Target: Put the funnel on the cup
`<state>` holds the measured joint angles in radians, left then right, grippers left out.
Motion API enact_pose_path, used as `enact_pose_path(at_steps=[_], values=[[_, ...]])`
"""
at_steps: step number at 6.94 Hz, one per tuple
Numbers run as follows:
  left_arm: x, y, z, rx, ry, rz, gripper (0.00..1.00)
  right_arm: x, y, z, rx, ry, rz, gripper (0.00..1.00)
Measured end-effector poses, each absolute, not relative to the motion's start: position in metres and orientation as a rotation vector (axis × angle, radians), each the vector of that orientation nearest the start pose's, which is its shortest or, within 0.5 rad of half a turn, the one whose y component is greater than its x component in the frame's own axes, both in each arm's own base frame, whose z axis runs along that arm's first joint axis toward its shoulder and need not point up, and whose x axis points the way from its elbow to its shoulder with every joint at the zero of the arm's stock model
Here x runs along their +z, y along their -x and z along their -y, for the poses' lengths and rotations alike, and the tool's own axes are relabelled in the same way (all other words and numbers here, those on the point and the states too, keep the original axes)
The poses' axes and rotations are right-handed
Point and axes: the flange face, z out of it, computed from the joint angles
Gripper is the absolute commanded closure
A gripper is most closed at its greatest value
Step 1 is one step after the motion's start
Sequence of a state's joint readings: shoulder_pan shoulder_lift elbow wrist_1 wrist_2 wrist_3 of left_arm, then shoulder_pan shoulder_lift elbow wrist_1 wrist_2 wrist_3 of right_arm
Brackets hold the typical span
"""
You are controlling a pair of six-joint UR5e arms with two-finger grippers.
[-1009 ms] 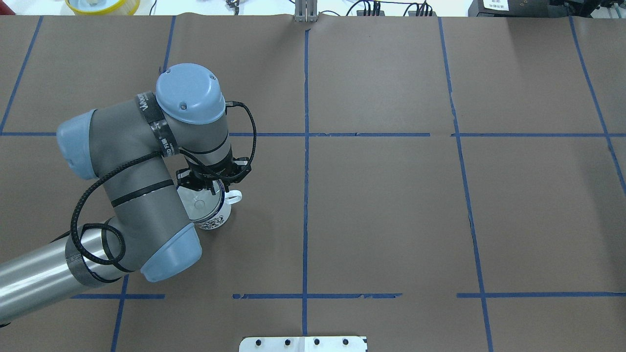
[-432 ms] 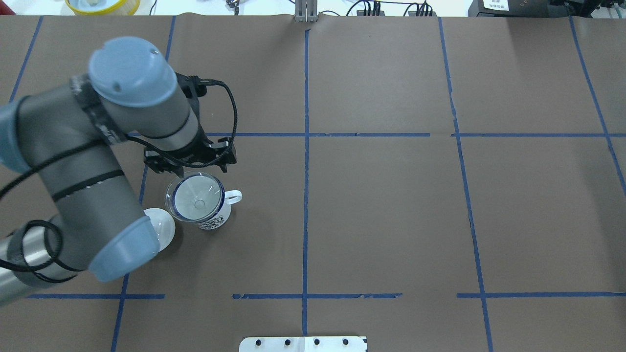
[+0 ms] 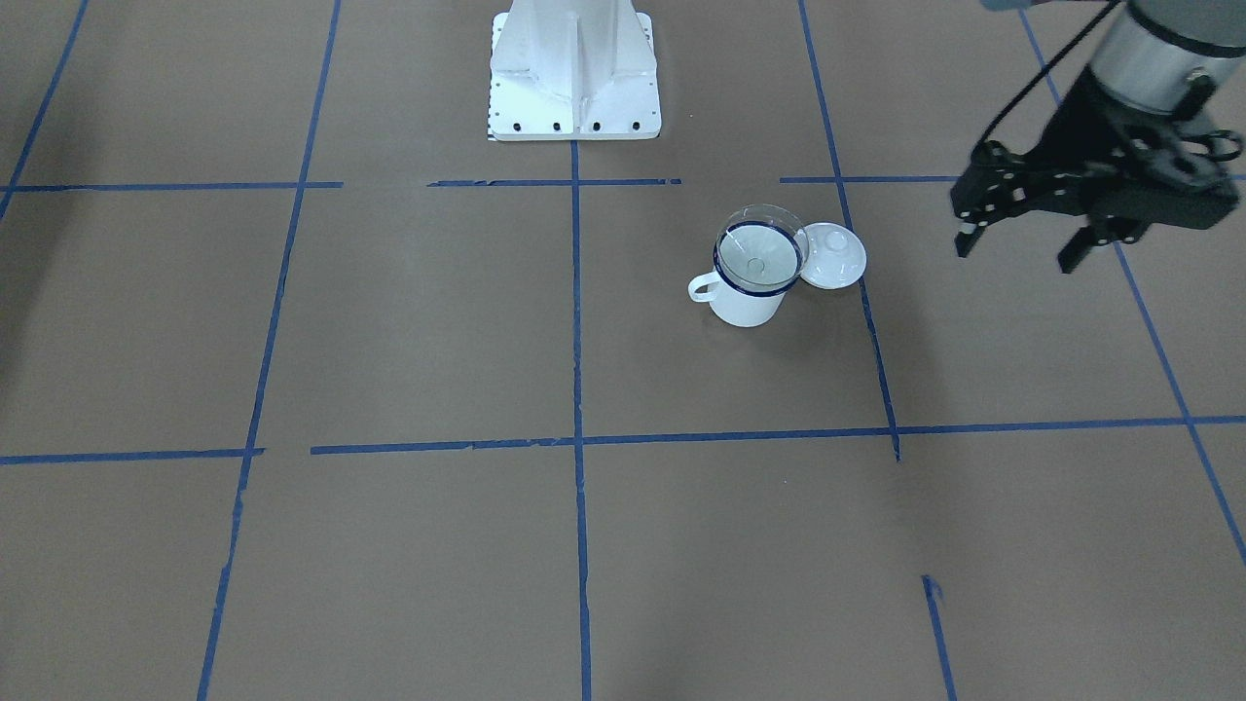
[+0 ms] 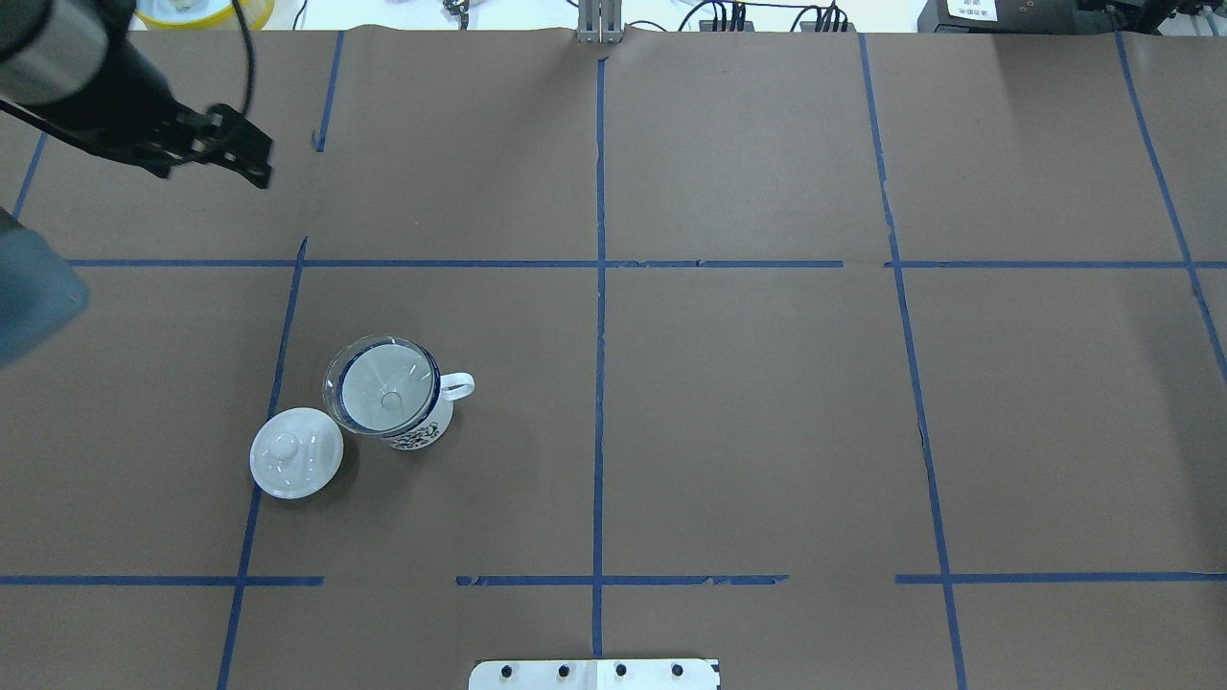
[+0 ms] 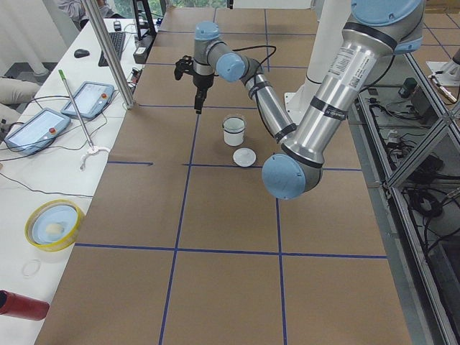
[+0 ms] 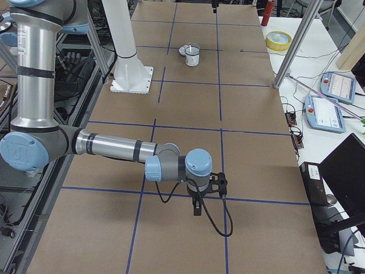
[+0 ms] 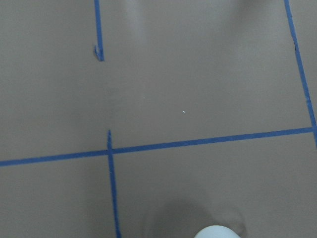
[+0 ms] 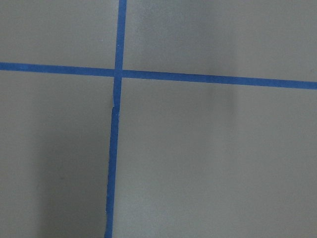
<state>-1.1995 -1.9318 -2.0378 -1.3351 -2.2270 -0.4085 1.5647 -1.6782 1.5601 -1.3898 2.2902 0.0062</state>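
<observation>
Funnel is sitting spout-down in the cup on the tabletop, the left pincer is hanging released and empty well apart, and any knock would likely be tipping the loosely seated bowl onto the adjacent lid

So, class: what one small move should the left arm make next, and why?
Probably just park it at rest. The funnel sits on the cup, bowl up, and the left tool is open, empty and well clear of both, so the placing looks done.
</observation>
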Motion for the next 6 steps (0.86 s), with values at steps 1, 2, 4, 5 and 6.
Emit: enact_pose_path(at_steps=[1,2,4,5,6], values=[[0.338,-0.066,0.536,0.225,-0.3,-0.759,0.0,0.7,-0.065,0.449,-0.023,-0.056,0.72,0.0],[0.409,-0.003,0.536,0.273,-0.282,-0.71,0.0,0.7,-0.065,0.449,-0.023,-0.056,0.72,0.0],[0.547,0.083,0.512,0.314,-0.175,-0.686,0.0,0.7,-0.065,0.449,-0.023,-0.056,0.72,0.0],[0.591,0.103,0.494,0.289,-0.121,-0.696,0.0,0.7,-0.065,0.449,-0.023,-0.056,0.72,0.0],[0.613,0.121,0.48,0.25,-0.096,-0.703,0.0,0.7,-0.065,0.449,-0.023,-0.056,0.72,0.0]])
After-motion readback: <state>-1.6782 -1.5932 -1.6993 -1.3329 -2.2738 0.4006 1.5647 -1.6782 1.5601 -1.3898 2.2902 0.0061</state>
